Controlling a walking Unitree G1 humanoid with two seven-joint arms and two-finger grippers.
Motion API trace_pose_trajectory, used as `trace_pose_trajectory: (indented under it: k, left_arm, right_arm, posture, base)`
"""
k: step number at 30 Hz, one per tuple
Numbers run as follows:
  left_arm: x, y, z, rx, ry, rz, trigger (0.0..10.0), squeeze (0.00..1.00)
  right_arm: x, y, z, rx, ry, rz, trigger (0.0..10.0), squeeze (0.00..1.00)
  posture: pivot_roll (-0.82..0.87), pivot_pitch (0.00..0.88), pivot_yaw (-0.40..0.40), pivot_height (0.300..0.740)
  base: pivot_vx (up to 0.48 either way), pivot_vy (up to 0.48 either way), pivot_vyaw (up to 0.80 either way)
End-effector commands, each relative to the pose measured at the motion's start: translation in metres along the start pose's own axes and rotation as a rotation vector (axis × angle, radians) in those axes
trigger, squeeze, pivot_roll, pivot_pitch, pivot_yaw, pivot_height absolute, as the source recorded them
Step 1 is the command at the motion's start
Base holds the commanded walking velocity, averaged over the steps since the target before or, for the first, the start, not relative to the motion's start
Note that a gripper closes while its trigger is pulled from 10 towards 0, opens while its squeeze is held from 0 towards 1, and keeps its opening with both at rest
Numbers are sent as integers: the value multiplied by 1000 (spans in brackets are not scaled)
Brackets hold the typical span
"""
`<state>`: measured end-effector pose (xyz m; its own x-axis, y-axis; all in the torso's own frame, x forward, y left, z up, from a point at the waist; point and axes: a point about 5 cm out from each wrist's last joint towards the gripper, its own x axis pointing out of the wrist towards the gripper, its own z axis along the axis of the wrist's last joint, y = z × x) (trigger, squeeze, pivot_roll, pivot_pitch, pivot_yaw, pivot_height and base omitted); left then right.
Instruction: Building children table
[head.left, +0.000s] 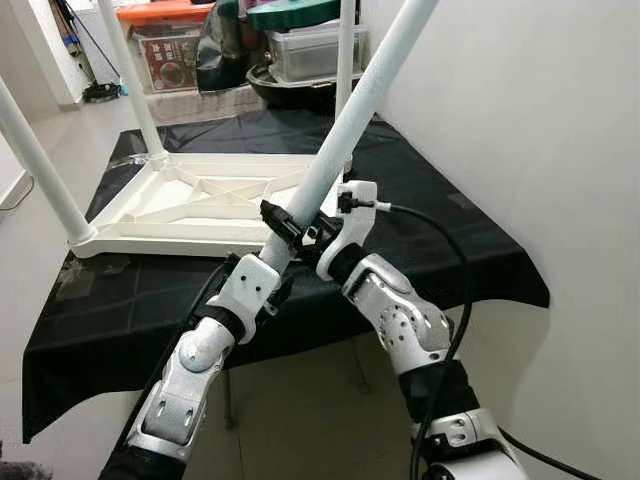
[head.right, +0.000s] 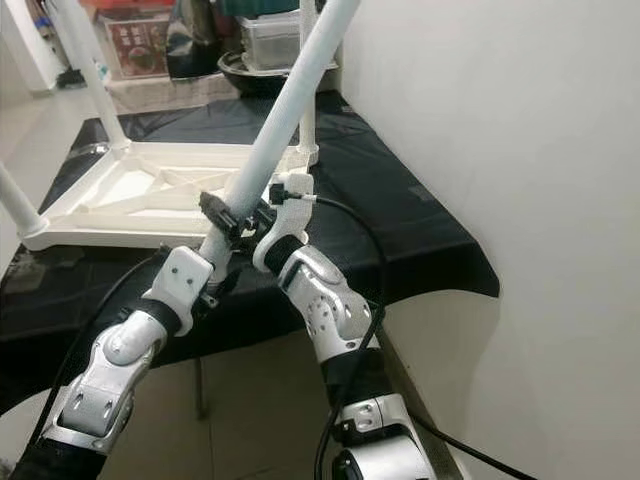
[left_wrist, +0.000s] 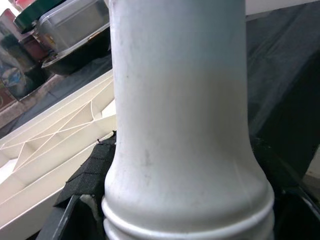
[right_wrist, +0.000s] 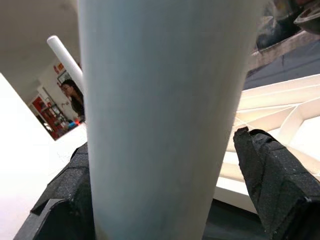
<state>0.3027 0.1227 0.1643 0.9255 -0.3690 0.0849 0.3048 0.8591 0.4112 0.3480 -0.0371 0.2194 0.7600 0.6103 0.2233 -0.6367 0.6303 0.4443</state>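
Note:
The white table top (head.left: 180, 205) lies upside down on a black-covered table (head.left: 440, 230), with three white legs (head.left: 35, 160) standing up from its corners. A fourth white leg (head.left: 350, 120) leans up to the right in front of the top, not joined to it. My left gripper (head.left: 283, 228) is shut on this leg's lower end, where the ridged collar (left_wrist: 185, 220) shows. My right gripper (head.left: 325, 225) sits just above it around the same leg (right_wrist: 160, 115). One of its fingers lies against the leg, while the other finger (right_wrist: 270, 175) stands a little off it.
A white wall (head.left: 540, 120) runs close along the right side. Bins, a dark bowl and a clear box (head.left: 300, 50) crowd the back past the table. Bare floor (head.left: 300, 410) lies in front under my arms. A person (right_wrist: 75, 100) is far off in the right wrist view.

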Motion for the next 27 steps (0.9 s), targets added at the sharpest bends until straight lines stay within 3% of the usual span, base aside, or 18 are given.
trace_pose_trajectory:
  k: [1,7,27]
  left_arm:
    - [-5,6,5,29,-35,20,10000,0]
    - [-8,-3,3,50,-33,-36,10000,0]
    - [-19,-5,-5,78,-5,-81,10000,0]
  right_arm:
    - [7,5,3,84,-22,-11,10000,0]
    - [9,4,6,134,-20,11,10000,0]
    - [9,9,4,177,14,74,10000,0]
  posture:
    - [-36,40,10,734]
    - [-36,40,10,734]
    - [-35,43,10,734]
  base:
    - [0,0,0]
    - [0,0,0]
    - [0,0,0]
